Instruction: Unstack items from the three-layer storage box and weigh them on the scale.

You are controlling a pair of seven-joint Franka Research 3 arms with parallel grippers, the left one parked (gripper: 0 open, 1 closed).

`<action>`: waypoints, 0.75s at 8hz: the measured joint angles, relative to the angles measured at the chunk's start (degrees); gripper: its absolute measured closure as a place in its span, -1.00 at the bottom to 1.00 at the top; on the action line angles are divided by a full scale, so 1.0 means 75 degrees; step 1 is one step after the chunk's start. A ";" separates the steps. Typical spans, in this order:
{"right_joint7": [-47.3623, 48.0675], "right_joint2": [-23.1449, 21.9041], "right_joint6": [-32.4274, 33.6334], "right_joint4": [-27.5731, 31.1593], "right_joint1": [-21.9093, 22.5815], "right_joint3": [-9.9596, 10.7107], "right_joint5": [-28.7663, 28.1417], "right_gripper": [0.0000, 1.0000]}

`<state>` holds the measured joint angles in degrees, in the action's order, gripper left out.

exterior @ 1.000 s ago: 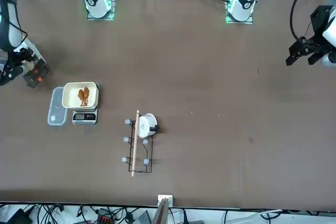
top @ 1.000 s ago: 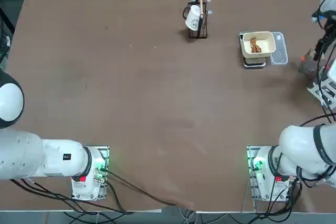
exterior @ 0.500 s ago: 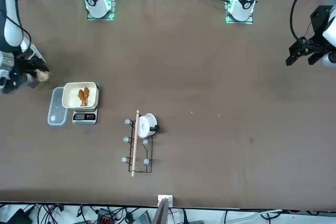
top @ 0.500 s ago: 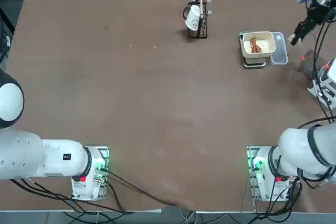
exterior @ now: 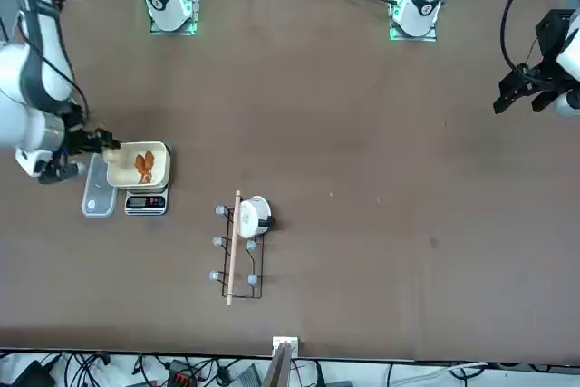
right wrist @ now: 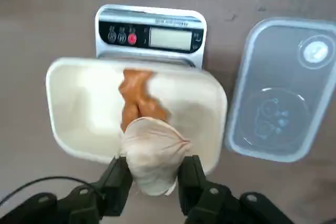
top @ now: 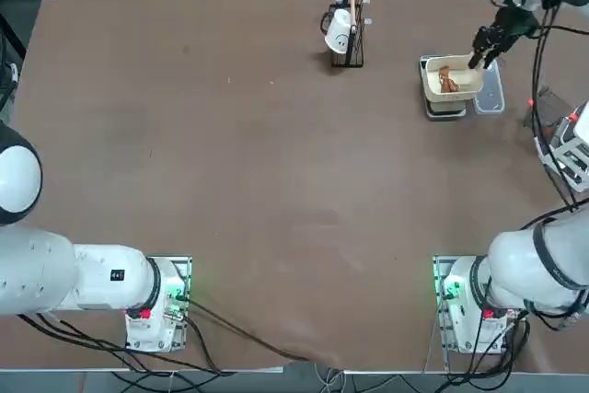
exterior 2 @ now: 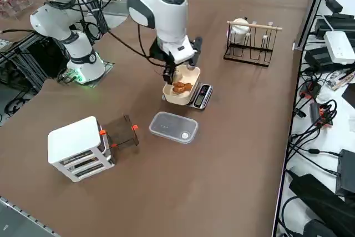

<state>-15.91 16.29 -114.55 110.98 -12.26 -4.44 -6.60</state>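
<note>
Moved: right gripper came from the storage box to over the cream rounded-square bowl
Fingers: clamped on pale beige garlic-like lump
Desk: brown matte desk, cables beyond

brown table with scale, clear lid, wire rack, three-layer storage box

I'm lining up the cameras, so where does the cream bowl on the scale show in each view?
Top view: cream bowl, upper right.
Front view: bowl, left of centre.
Right side view: bowl, centre, under the right gripper.
Right wrist view: bowl, beyond the pale garlic-like item held in the jaws.
Shared landmark: clear lid beside it.
</note>
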 joint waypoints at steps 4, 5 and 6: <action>0.0509 0.0271 -0.0040 -0.0084 0.0084 0.0039 0.0001 -0.98; 0.0509 0.0223 0.0114 -0.0157 0.0083 0.0060 0.0020 -1.00; 0.0394 0.0129 0.0340 -0.0214 0.0082 0.0096 0.0296 -0.99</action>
<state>-12.96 17.25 -112.00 109.37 -11.64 -3.72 -4.38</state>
